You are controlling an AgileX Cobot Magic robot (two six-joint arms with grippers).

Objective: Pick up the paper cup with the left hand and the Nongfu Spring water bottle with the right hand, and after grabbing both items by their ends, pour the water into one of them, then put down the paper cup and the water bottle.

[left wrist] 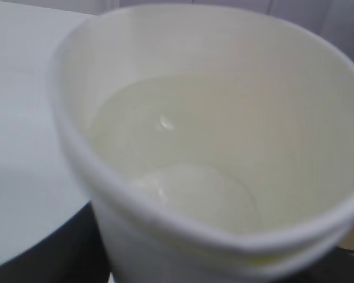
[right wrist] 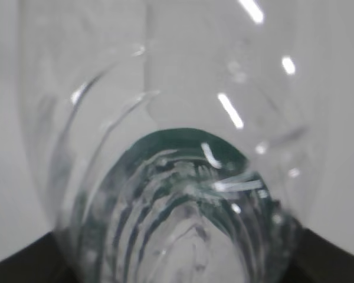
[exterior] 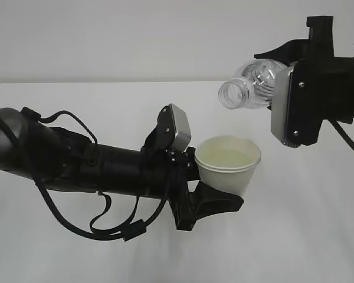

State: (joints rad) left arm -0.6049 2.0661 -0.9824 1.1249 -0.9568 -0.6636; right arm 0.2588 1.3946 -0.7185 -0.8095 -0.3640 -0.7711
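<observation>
While the left hand point(exterior: 215, 197) is gripping the water-filled white paper cup point(exterior: 228, 165), the right hand point(exterior: 295, 100) is holding the clear, apparently emptied plastic bottle point(exterior: 253, 85) tipped above it — setting both down on the bench is remaining.

Plain white table point(exterior: 318, 236), matte surface, soft arm shadows across it

The white table point(exterior: 295, 236) lies bare in front of and to the right of the small white paper cup point(exterior: 229, 171), giving open passage there. Just above the cup's rim hangs the open neck of the tipped clear plastic bottle point(exterior: 248, 88). The long black cabled left arm point(exterior: 94, 168) blocks the left side.
</observation>
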